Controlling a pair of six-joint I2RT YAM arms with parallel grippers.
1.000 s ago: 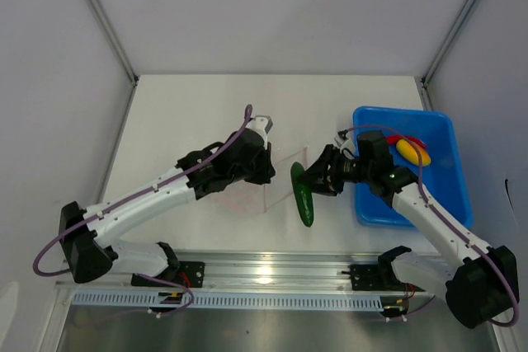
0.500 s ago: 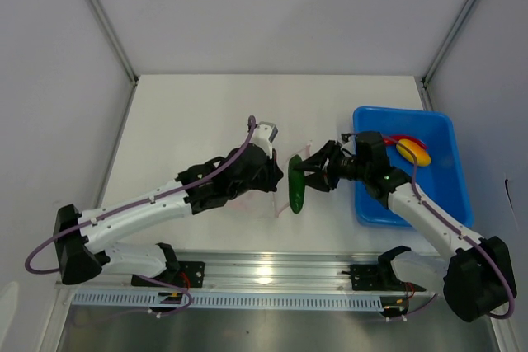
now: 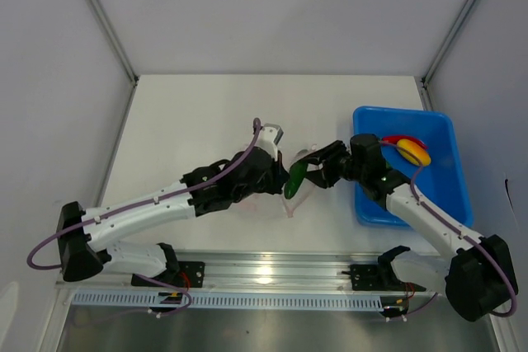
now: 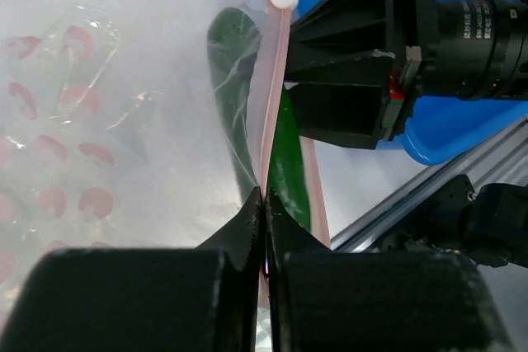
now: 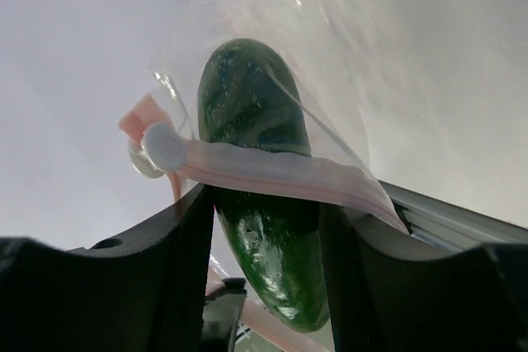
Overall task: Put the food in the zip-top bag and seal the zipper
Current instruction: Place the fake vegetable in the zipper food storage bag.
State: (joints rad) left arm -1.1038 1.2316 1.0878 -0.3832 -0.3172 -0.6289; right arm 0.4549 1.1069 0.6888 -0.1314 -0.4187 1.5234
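Note:
My right gripper (image 3: 307,174) is shut on a dark green toy vegetable (image 5: 262,204) and holds its tip inside the mouth of the clear zip-top bag (image 4: 91,121). The green piece also shows in the top view (image 3: 293,180) and the left wrist view (image 4: 285,158). My left gripper (image 4: 264,195) is shut on the bag's pink-red zipper strip (image 4: 271,96) and holds the mouth up. The strip crosses the green piece in the right wrist view (image 5: 272,172), with a white slider knob (image 5: 163,147) at its end. A red chili (image 3: 394,140) and a yellow-orange piece (image 3: 412,152) lie in the bin.
The blue plastic bin (image 3: 441,195) stands at the right of the table, just behind my right arm. A metal rail (image 3: 264,269) runs along the near edge. White walls enclose the table.
My right gripper carried the green piece toward the far side of the table and into the bag's mouth. My left gripper moved right with the bag's edge, meeting it.

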